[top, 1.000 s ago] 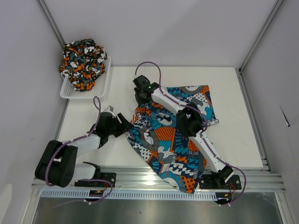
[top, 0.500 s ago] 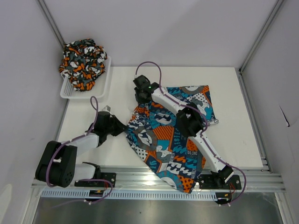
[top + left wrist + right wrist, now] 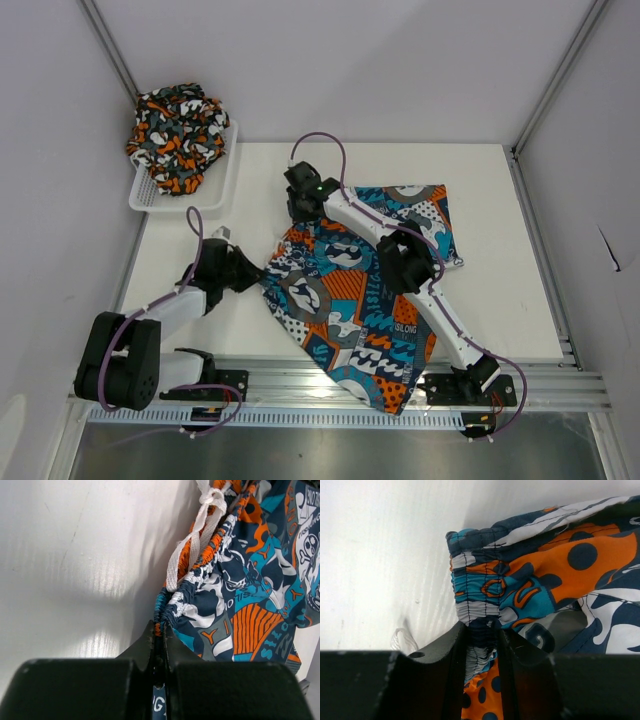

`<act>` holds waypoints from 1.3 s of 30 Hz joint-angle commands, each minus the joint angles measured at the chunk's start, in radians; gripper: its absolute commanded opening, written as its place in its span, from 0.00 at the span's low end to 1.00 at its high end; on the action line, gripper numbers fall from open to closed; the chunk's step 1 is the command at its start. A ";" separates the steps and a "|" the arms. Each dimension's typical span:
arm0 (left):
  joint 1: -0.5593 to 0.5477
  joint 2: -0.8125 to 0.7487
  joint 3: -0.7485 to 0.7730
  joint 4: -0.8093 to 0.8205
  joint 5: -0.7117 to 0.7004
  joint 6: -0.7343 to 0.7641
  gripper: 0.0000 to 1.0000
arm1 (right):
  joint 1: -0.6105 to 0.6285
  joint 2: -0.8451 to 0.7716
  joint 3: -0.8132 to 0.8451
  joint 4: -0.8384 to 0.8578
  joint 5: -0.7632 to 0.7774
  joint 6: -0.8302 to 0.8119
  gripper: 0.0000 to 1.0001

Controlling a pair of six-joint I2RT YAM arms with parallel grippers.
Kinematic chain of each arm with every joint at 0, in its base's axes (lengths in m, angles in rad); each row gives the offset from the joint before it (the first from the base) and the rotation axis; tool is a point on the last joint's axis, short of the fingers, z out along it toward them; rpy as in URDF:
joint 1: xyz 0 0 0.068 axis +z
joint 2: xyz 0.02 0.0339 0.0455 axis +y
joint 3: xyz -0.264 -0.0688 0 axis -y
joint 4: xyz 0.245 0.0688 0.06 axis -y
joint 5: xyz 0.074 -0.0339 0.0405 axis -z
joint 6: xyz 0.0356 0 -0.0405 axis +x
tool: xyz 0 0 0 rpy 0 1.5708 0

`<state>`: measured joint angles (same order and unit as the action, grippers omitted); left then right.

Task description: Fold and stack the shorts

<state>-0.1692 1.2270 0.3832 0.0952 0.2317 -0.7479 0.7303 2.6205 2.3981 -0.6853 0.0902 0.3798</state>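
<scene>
Two pairs remain unfolded: your left jaws and right jaws each pinch the waistband of the patchwork shorts (image 3: 360,300) on the table (image 3: 500,300); the camouflage pair (image 3: 178,125) sits heaped in the basket (image 3: 225,172). Next, you likely need to stretch that waistband flat.

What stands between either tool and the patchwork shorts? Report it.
Nothing visible does. The left tool and the right tool each clamp the patchwork shorts directly by the waistband. The camouflage shorts lie apart in the basket at far left.
</scene>
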 commanded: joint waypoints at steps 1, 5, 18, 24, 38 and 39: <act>0.011 -0.003 -0.029 -0.040 0.044 0.033 0.04 | -0.022 -0.011 -0.042 0.076 -0.010 0.056 0.31; 0.011 0.023 -0.061 0.015 0.061 0.022 0.05 | -0.031 -0.017 -0.054 0.156 -0.050 0.125 0.38; 0.011 0.132 -0.061 0.083 0.113 0.024 0.17 | -0.023 -0.086 -0.033 0.224 -0.012 0.130 0.65; 0.011 0.129 -0.064 0.086 0.110 0.024 0.17 | -0.049 -0.183 -0.083 0.283 -0.058 0.129 0.63; 0.013 0.131 -0.067 0.089 0.109 0.025 0.15 | -0.103 -0.206 -0.223 0.360 -0.239 0.197 0.08; 0.014 0.129 -0.066 0.089 0.109 0.025 0.15 | -0.101 -0.202 -0.226 0.359 -0.247 0.195 0.06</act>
<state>-0.1608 1.3365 0.3347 0.2317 0.3485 -0.7509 0.6121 2.4367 2.1780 -0.3534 -0.1051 0.5690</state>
